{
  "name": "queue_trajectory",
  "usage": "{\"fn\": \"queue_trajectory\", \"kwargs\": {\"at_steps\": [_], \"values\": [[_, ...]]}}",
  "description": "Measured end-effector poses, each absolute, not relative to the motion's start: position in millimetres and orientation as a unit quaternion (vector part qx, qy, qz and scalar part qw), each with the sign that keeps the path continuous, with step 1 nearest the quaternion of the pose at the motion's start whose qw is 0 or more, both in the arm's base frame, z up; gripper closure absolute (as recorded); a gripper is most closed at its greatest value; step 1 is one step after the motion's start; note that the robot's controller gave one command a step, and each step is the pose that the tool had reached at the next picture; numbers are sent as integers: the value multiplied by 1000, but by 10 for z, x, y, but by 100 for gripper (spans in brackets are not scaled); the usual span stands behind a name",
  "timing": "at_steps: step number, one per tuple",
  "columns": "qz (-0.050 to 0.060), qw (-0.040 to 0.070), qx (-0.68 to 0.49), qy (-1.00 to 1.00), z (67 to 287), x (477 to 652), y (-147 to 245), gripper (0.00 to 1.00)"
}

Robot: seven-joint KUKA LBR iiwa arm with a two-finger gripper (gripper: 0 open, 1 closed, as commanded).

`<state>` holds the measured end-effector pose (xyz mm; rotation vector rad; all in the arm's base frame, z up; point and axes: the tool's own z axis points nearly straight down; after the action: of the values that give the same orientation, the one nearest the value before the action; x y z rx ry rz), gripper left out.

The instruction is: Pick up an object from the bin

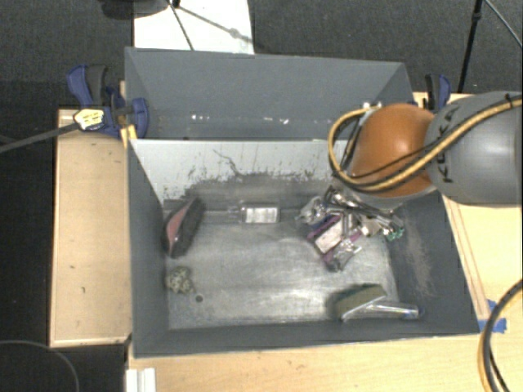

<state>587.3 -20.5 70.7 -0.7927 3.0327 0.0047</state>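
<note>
Gripper [350, 217] part-hidden by orange cover [394, 147], purple thing [330, 240] beneath

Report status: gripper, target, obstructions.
Gripper low at right of bin, over a purple-and-silver packet. Whether it's held: cannot tell. Dark block lies nearer the front, apart from the packet.

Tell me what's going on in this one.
The arm's gripper is down in the right rear of the bin, right at a purple and white packet. Whether it has hold of it cannot be told. Elsewhere lie a dark pinkish block at the left, a crumpled lump near it, a silvery piece at the back, an olive block front right.
</note>
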Motion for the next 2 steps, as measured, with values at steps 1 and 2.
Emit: {"fn": "queue_trajectory", "kwargs": {"at_steps": [1, 2], "values": [[0, 2, -270, 963, 748, 5790, -644, 0], [0, 5, -270, 963, 767, 5813, -616, 100]]}}
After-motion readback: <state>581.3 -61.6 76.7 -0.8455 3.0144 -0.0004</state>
